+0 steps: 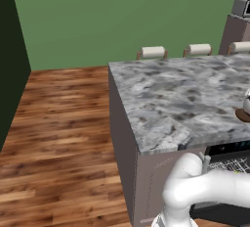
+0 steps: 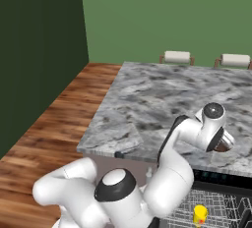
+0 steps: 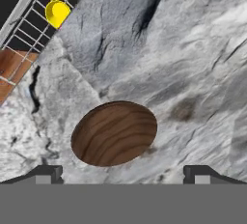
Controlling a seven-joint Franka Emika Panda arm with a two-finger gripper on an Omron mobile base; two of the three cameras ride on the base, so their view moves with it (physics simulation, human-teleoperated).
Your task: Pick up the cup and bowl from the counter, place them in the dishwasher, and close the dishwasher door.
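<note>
Yellow cup already racked, brown bowl not yet gripped, door not yet shut.

One of the three steps is judged done: the small bright yellow cup [image 2: 200, 215] is seen standing in the light wire rack [image 2: 216, 210] of the open dishwasher [image 2: 224, 180], below the edge of the grey-white marbled stone counter [image 2: 147, 99]. The shallow dark brown wood-grained bowl [image 3: 115, 133] is left on the countertop near that edge, with the gripper [image 3: 123, 172] held above it, its fingers [image 3: 48, 172] spread wide on either side and closed on nothing. The bowl's full round outline and the empty gap between the finger tips are given by the hand view, while the right base view hides most of the bowl behind the wrist. In the left base view, only a sliver of the bowl is caught at the frame edge.
</note>
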